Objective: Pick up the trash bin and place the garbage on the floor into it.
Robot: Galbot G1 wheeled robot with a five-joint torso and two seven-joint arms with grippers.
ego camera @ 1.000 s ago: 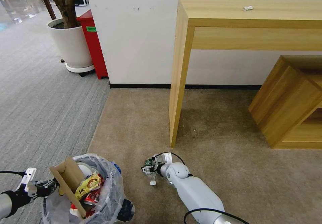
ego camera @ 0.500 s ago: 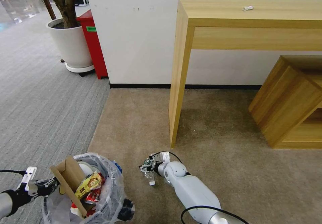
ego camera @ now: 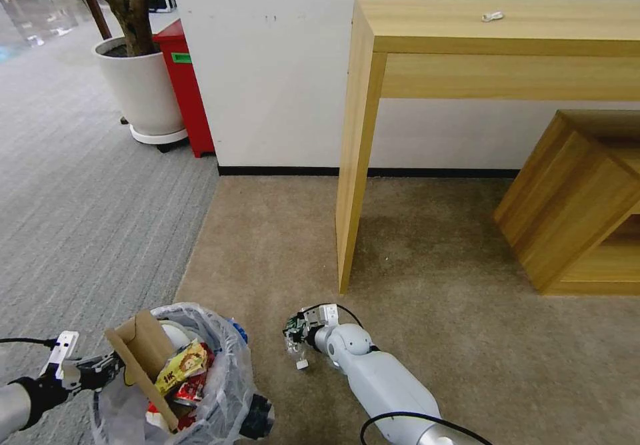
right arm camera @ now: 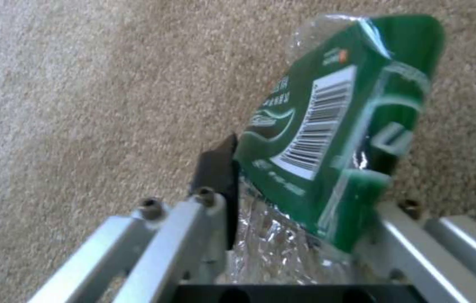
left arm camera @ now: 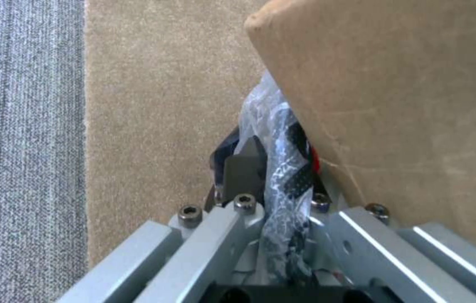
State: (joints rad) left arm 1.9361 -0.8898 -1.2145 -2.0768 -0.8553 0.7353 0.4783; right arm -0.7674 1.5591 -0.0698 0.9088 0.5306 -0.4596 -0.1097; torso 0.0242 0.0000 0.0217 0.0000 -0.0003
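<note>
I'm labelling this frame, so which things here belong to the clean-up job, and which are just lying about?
Job:
trash bin, rim pinched in the left gripper
cardboard and wrappers inside it
green-labelled bottle held by the right gripper
beige carpet

Lying about:
wooden table
plant pot
red cabinet

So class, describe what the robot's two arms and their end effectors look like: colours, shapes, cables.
The right arm has smooth, rounded light-grey shells and a black cable looping near its base. Its right end effector is a small dark mechanism with white blocks. The left end effector is dark too, behind a white block and black cable. The wrist views show grey metal finger links with bolts.
</note>
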